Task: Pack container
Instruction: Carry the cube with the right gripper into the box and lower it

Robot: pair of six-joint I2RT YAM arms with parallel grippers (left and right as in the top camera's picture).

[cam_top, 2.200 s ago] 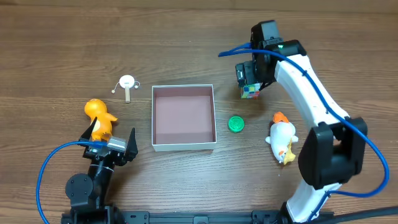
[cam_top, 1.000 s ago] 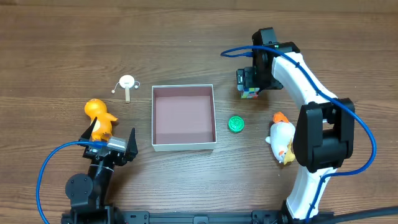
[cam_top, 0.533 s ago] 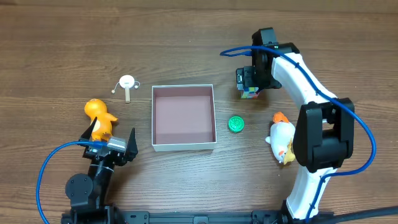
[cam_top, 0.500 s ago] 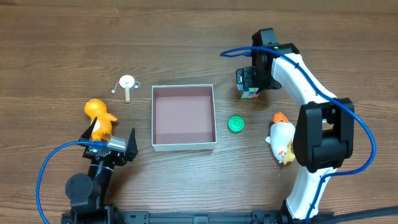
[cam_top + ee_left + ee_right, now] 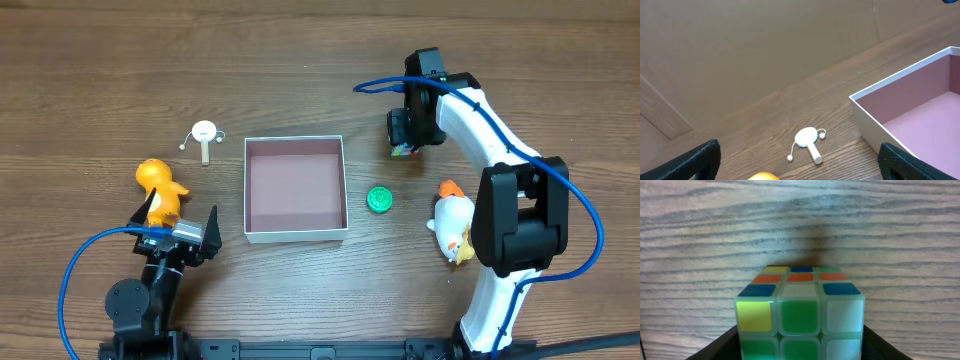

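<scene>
Centrally, a glossy tiled cube [image 5: 800, 315] overlies grained table [image 5: 705, 225].

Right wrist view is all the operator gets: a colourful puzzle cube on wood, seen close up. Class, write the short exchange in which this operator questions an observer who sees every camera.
Operator: Where is the box from this cube?
Observer: In the overhead view the box sits to the cube's left, apart from it, with bare table between them.
Operator: Is anything packed in it?
Observer: No. Its pink floor is bare, and a green cap lies on the table just outside its right wall.
</scene>
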